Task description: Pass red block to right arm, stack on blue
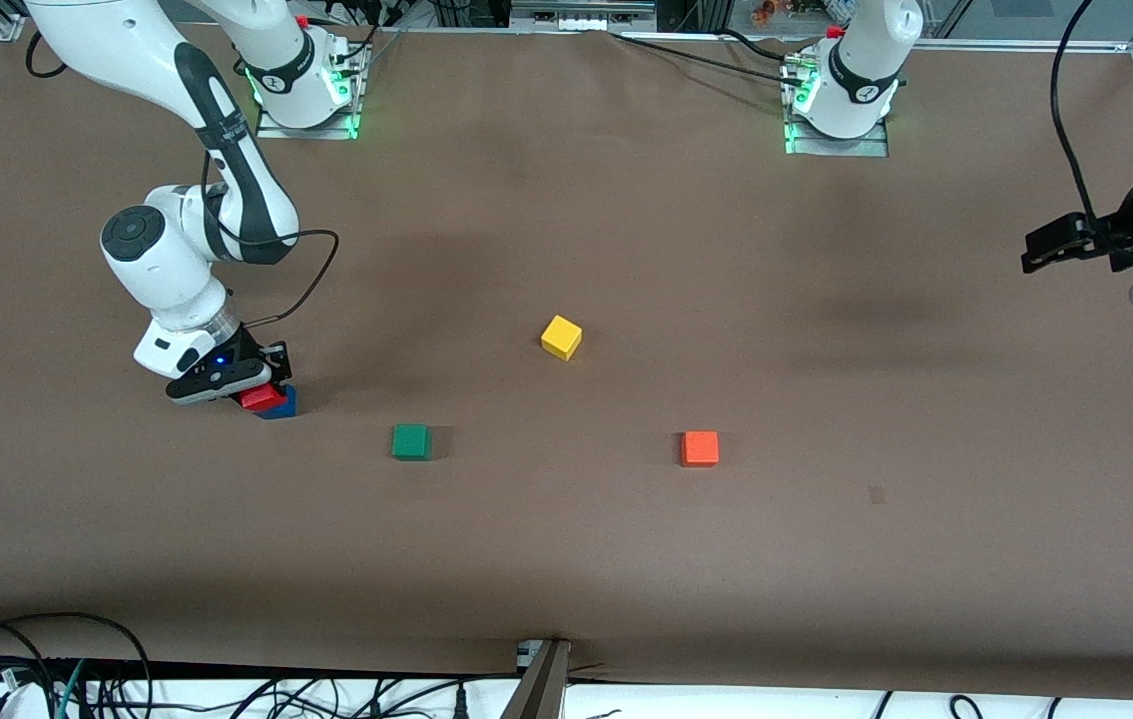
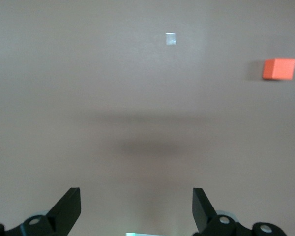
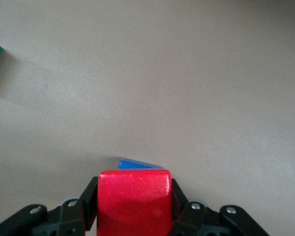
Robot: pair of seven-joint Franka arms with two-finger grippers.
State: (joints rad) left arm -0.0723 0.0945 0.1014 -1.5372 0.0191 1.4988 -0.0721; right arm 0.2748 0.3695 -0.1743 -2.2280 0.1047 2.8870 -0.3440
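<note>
At the right arm's end of the table you have the right gripper (image 1: 262,391) clamped on the red block (image 1: 263,397) – it sits on the blue (image 1: 283,404). The green cube (image 1: 411,441) lies beside that stack, toward the left arm's end; the orange cube (image 1: 700,448) lies farther along, and the yellow cube (image 1: 561,337) sits between them, farther from the front camera. Your left gripper (image 2: 136,209) waits with its jaws apart, over the left arm's end.

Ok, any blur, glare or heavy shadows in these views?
Front view: sharp, evenly lit, soft shadows beside the blocks. Left wrist view: hazy, orange block soft-edged, a pale glint on the table. Right wrist view: red block shows a glossy sheen.
</note>
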